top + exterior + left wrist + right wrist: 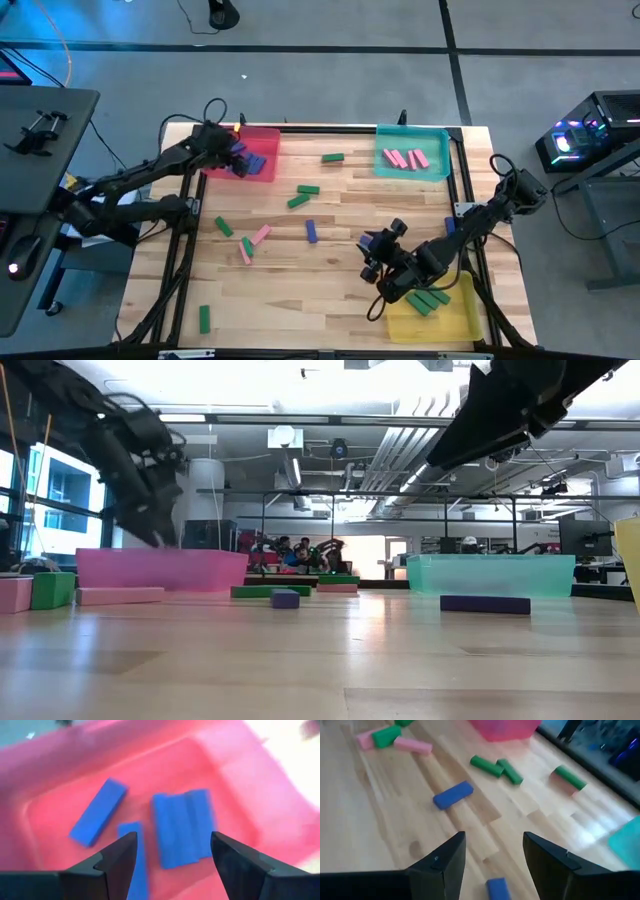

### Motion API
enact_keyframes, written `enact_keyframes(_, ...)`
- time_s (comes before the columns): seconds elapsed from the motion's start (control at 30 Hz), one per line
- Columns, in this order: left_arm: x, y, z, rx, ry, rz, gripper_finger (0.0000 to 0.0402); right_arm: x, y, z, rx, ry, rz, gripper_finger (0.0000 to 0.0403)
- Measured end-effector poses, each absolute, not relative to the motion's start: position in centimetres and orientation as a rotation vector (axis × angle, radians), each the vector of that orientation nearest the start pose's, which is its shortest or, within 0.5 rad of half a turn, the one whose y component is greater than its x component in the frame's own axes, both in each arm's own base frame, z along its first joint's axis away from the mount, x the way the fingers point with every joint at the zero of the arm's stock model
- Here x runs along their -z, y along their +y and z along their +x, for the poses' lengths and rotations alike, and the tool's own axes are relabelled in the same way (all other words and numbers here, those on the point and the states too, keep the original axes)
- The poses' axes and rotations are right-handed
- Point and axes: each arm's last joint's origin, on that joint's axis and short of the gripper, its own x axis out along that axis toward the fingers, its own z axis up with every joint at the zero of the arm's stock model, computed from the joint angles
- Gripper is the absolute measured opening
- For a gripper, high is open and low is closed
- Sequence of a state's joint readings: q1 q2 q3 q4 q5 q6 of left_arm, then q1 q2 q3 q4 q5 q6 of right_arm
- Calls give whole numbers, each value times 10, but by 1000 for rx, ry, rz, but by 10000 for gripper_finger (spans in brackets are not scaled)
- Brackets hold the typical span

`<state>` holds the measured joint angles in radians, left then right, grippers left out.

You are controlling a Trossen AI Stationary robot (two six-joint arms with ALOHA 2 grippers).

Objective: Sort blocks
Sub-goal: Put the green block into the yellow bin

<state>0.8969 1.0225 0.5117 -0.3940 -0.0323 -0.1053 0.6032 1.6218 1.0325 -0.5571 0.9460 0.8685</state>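
Right end effector [380, 262] lower right over tabletop [330, 300], fingers spread, empty. Green, pink, blue blocks [300, 195] scattered mid-frame. Left end effector [238, 160] upper left above pink tray [262, 140], spread over blue blocks [182, 827].

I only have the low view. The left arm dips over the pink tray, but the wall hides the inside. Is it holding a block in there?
Observer: No. The left gripper is open over the square pink plastic tray, with nothing between its fingers.
Operator: What lies in that tray?
Observer: Flat blue rectangular blocks, at least four, lie on its floor.
Operator: And the right arm?
Observer: The right gripper is open and empty above the wooden table, beside the square yellow tray, which holds green blocks.
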Motion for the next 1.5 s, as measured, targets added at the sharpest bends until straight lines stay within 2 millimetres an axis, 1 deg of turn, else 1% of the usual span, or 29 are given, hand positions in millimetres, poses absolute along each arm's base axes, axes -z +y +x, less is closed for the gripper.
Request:
enact_keyframes(0.07, -194, 138, 117, -874, 754, -467, 240, -203, 152, 267, 598, 622, 40, 184)
enact_keyframes(0.17, -205, 123, 123, -774, 696, -415, 240, -200, 146, 271, 610, 639, 61, 184)
enact_keyframes(0.3, -214, 98, 136, -614, 651, -328, 240, -188, 136, 281, 632, 697, 32, 184)
enact_keyframes(0.43, -210, 74, 153, -453, 553, -263, 241, -166, 124, 294, 658, 781, 1, 184)
enact_keyframes(0.53, -204, 60, 167, -351, 446, -212, 241, -154, 118, 304, 675, 786, -7, 184)
enact_keyframes(0.6, -201, 55, 177, -328, 404, -215, 241, -152, 116, 309, 668, 775, -8, 184)
enact_keyframes(0.67, -201, 55, 188, -351, 379, -222, 241, -153, 117, 312, 651, 753, -22, 184)
enact_keyframes(0.73, -202, 60, 202, -369, 390, -222, 239, -158, 120, 311, 627, 740, -57, 184)
enact_keyframes(0.83, -203, 73, 227, -373, 444, -201, 237, -174, 125, 305, 612, 691, -78, 184)
enact_keyframes(1.0, -200, 103, 282, -285, 559, -159, 237, -199, 137, 291, 609, 593, -119, 184)
enact_keyframes(1.07, -195, 116, 305, -279, 626, -151, 237, -207, 142, 285, 608, 555, -123, 184)
enact_keyframes(1.13, -189, 130, 325, -297, 718, -120, 237, -211, 147, 281, 594, 538, -122, 184)
enact_keyframes(1.23, -179, 152, 348, -327, 869, -60, 237, -211, 155, 276, 574, 526, -119, 184)
enact_keyframes(1.37, -163, 176, 367, -326, 1002, -25, 237, -211, 163, 271, 560, 512, -90, 184)
enact_keyframes(1.5, -150, 191, 372, -314, 1044, -10, 236, -212, 170, 267, 557, 489, -80, 184)
